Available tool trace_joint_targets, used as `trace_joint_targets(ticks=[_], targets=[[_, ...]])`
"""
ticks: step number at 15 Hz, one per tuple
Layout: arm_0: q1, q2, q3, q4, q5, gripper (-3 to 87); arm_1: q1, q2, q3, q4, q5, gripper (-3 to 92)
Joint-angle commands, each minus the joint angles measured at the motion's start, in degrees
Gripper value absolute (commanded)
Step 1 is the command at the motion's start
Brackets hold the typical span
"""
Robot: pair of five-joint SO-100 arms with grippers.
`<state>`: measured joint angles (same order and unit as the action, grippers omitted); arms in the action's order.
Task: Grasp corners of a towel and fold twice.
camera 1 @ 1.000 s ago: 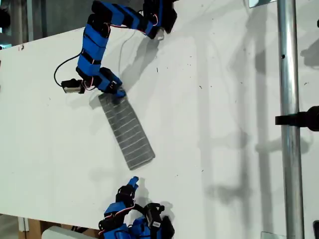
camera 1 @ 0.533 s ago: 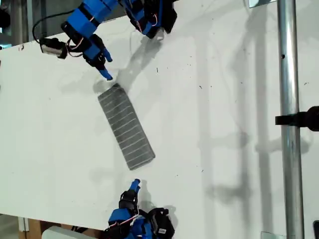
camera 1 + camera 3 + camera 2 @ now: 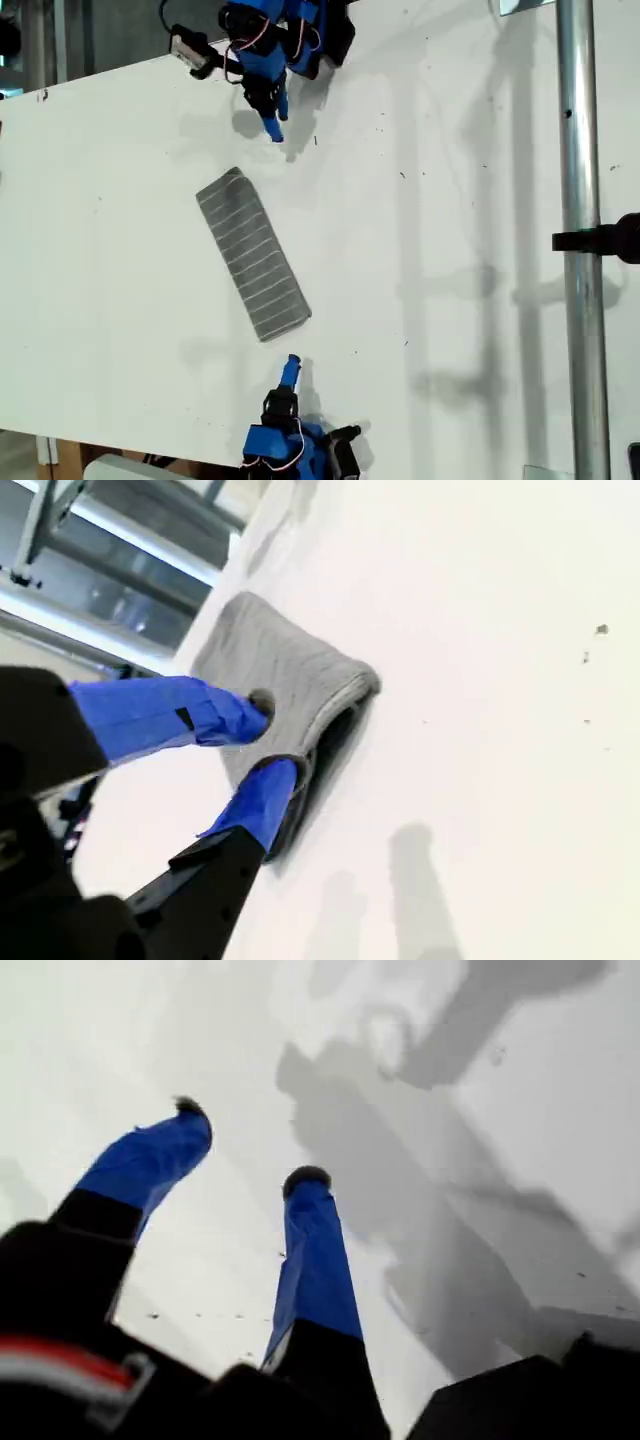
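The towel (image 3: 252,255), folded into a long narrow grey strip with pale stripes, lies flat on the white desk (image 3: 450,250), slanting from the exterior view's upper left toward its lower middle. My first tool (image 3: 273,128) hangs over bare desk near the exterior view's top, apart from the towel's upper end; in its own view (image 3: 248,1143) the two blue fingers stand apart with nothing between them. My second tool (image 3: 291,362) sits near the exterior view's bottom edge, pointing at the towel's lower end, close but not touching. Its fingers (image 3: 235,712) are also apart and empty, with the layered end of the towel (image 3: 290,665) just beyond them.
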<state>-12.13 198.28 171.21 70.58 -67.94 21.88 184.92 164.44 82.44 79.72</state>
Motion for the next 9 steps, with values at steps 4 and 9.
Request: trace_joint_targets(ticks=[4, 9], targets=[[5.36, 0.88, 7.38, -1.58, -5.36, -2.7, -8.0, 0.18, 1.32, 0.35, 5.27, 2.8], [5.19, 0.88, 7.47, -1.49, -5.63, -2.7, 1.67, 3.78, -6.5, -5.54, -22.06, 29.1]])
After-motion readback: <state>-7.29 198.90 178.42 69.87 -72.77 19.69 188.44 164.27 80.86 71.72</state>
